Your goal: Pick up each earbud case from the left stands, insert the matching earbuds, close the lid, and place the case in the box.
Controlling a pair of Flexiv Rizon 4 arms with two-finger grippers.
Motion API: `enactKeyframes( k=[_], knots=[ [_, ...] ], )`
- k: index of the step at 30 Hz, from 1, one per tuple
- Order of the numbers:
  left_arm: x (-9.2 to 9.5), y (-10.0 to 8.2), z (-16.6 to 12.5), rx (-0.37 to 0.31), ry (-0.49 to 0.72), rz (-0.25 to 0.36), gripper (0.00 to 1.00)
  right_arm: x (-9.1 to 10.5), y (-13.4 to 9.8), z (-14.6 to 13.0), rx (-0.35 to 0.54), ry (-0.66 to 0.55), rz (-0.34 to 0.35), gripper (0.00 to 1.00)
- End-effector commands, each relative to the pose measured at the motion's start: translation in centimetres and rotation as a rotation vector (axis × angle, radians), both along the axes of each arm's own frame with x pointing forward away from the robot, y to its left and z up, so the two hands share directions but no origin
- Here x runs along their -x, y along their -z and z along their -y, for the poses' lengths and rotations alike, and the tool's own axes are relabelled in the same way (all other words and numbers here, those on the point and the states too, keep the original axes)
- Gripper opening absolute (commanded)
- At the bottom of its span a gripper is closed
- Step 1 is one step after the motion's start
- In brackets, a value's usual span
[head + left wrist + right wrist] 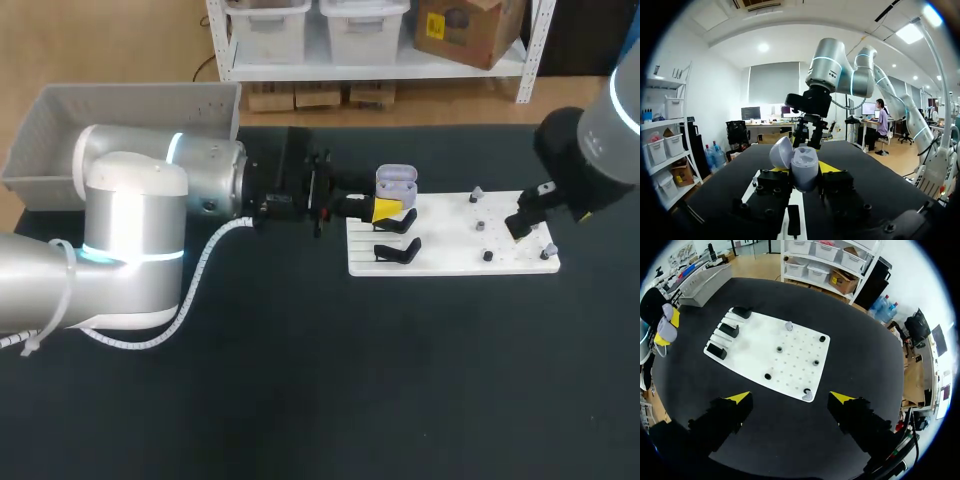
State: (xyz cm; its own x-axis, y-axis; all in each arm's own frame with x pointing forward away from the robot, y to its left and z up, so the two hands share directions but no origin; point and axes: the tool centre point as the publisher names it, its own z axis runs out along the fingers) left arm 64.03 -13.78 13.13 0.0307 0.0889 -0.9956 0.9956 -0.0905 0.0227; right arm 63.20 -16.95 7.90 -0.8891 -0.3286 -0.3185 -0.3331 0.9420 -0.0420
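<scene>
Head view: left gripper (pixel 388 206) clamps the open case (pixel 395 180); right gripper (pixel 790 398), wide and empty, should fetch an earbud (pixel 807 395).

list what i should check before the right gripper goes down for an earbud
1. Lid of the earbud case open: ok, it is tilted back.
2. Hold of the left gripper on the case: ok, a finger on each side.
3. Fingers of the right gripper open, nothing between them: ok.
4. Any earbuds on the white board: ok, two pale ones show.
5. Whether they match this case: cannot tell.
6. Line-up over an earbud: roughly ok, the nearer one lies below, between the right fingers.
</scene>
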Motion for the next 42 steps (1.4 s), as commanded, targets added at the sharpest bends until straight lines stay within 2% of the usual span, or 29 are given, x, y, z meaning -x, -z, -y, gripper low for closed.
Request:
enactKeyframes(
  k=[1, 13, 20, 27, 28, 31, 32, 36, 39, 42],
  knots=[
    [0.1, 0.1, 0.0, 0.003, -0.005, 0.003, 0.0, 0.2, 0.1, 0.0, 0.009, 0.005, 0.012, 1.0],
    [0.1, 0.1, 0.0, 0.003, -0.005, 0.003, 0.0, 0.2, 0.1, 0.0, 0.009, 0.005, 0.012, 1.0],
    [0.1, 0.1, 0.0, 0.003, -0.005, 0.003, 0.0, 0.0, 2.4, 0.9, 0.063, 0.019, -0.056, 1.0],
    [0.1, 0.1, 0.0, 0.003, -0.005, 0.003, 0.0, 0.0, 3.5, 1.0, 0.083, -0.001, -0.08, 1.0],
    [0.1, 0.1, 0.0, 0.003, -0.005, 0.003, 0.0, -0.1, 3.7, 1.1, 0.088, -0.001, -0.084, 0.94],
    [0.1, 0.1, 0.0, 0.003, -0.005, 0.003, 0.0, -0.1, 4.1, 1.3, 0.093, -0.003, -0.093, 0.65],
    [0.1, 0.1, 0.0, 0.003, -0.005, 0.003, 0.0, 0.0, 4.2, 1.4, 0.095, -0.006, -0.099, 0.61],
    [0.1, 0.1, 0.0, 0.003, -0.005, 0.003, 0.0, 0.0, 4.7, 1.7, 0.108, -0.013, -0.11, 0.61],
    [0.1, 0.1, 0.0, 0.003, -0.005, 0.003, 0.0, 0.0, 5.0, 1.9, 0.11, -0.015, -0.113, 0.54],
    [0.1, 0.1, 0.0, 0.003, -0.005, 0.003, 0.0, -0.2, 5.2, 2.2, 0.113, -0.013, -0.115, 0.52]
  ],
)
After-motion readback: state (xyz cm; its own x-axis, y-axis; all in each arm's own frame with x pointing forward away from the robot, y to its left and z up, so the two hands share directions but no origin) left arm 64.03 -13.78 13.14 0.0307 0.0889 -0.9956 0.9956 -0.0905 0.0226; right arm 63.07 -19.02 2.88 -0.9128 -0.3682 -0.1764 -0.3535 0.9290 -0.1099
